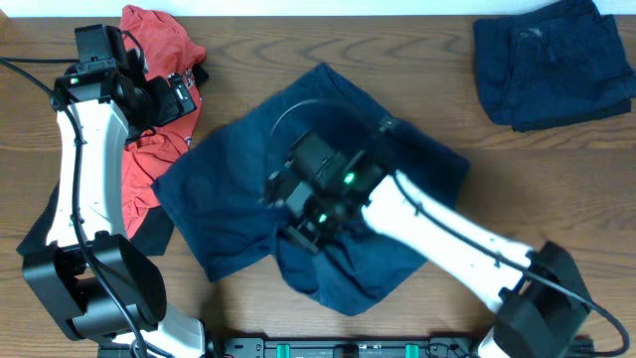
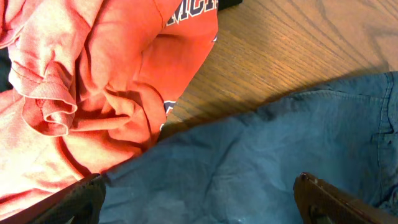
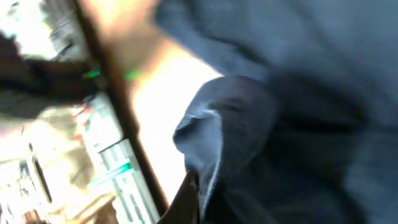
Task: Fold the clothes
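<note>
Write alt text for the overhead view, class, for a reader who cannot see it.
Dark navy shorts lie spread on a wooden table, with the right pincer shut on their cloth near the middle. A crumpled red T-shirt lies top left and a folded navy pile top right.

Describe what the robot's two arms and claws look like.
Both the left arm and the right arm have white links between bulky black joint housings, with thin black cables trailing from them. Small green lights glow on the right arm's wrist block. The left claw has dark, flat fingers.
</note>
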